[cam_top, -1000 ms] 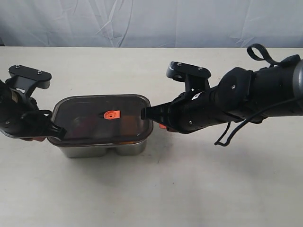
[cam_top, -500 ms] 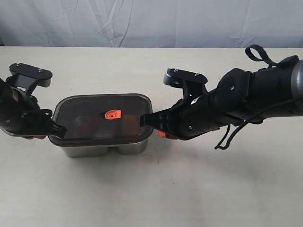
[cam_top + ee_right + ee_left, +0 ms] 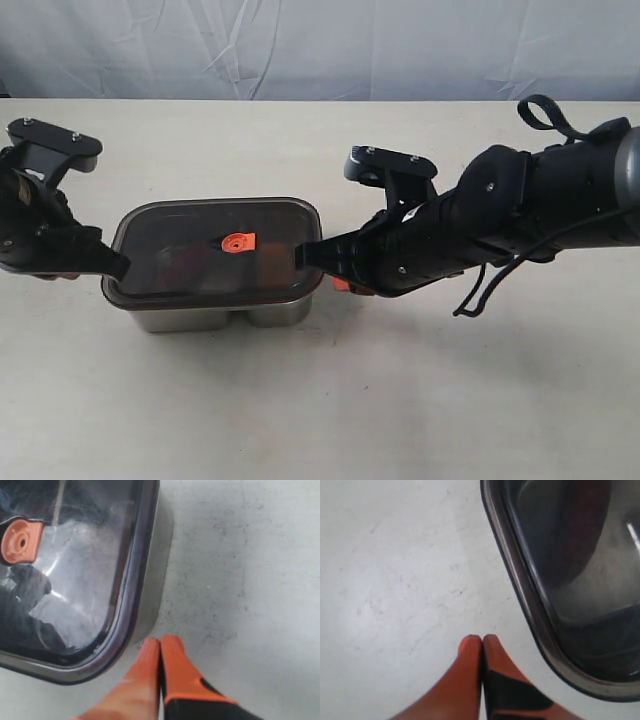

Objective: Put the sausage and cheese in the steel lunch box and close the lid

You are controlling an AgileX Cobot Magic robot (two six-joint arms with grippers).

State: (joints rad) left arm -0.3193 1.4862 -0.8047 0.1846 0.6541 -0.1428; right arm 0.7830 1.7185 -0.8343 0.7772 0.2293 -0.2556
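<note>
Exterior view gives me the lid (image 3: 210,250) seated flat on the steel lunch box (image 3: 215,318), which stands left of centre on the table (image 3: 400,400), with the orange valve (image 3: 237,243) at the lid's middle. My right arm reaches in low and nearly level from the right, and the right gripper (image 3: 305,255) points at the lid's right short end. My left arm comes in from the left edge, wrist angled down, and the left gripper (image 3: 118,268) sits at the lid's left end. On the wrist cameras both the left gripper (image 3: 482,642) and the right gripper (image 3: 160,642) have their orange fingers pressed together, gripping nothing, tips over bare table just beside the lid's rim. A dark red shape, the sausage (image 3: 585,530), shows dimly under the lid. I cannot pick out the cheese through the dark plastic.
</note>
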